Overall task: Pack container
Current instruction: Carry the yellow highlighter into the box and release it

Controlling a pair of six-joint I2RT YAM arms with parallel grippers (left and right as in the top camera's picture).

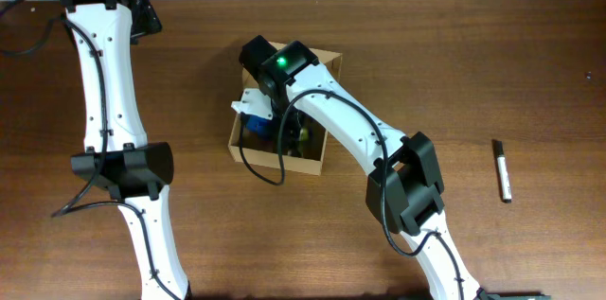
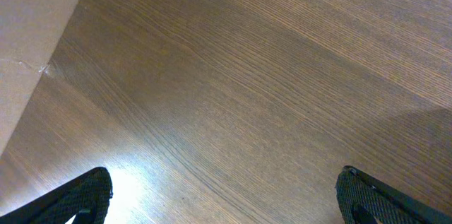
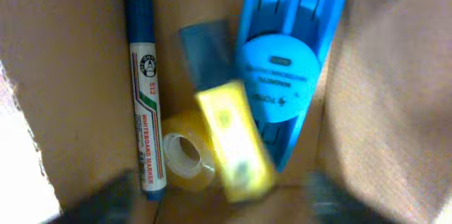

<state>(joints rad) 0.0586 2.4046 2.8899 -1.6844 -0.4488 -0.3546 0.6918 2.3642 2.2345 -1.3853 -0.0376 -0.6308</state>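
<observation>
The container, a brown cardboard box (image 1: 324,58), stands open at the table's middle. My right gripper (image 1: 275,122) reaches down into it, and the wrist hides the fingers from overhead. The right wrist view shows the box's inside wall (image 3: 63,75), a blue whiteboard marker (image 3: 145,104), a clear tape roll (image 3: 183,155), a blurred yellow highlighter (image 3: 236,139) and a blue plastic case (image 3: 286,68). My right gripper's fingers (image 3: 226,201) are blurred and wide apart, open, either side of the highlighter's lower end. My left gripper (image 2: 226,197) is open and empty over bare wood at the far left (image 1: 144,18).
A black marker (image 1: 503,170) lies on the table at the far right. The left wrist view shows a pale surface (image 2: 28,33) beyond the table's edge. Cables trail at the table's far left corner (image 1: 24,26).
</observation>
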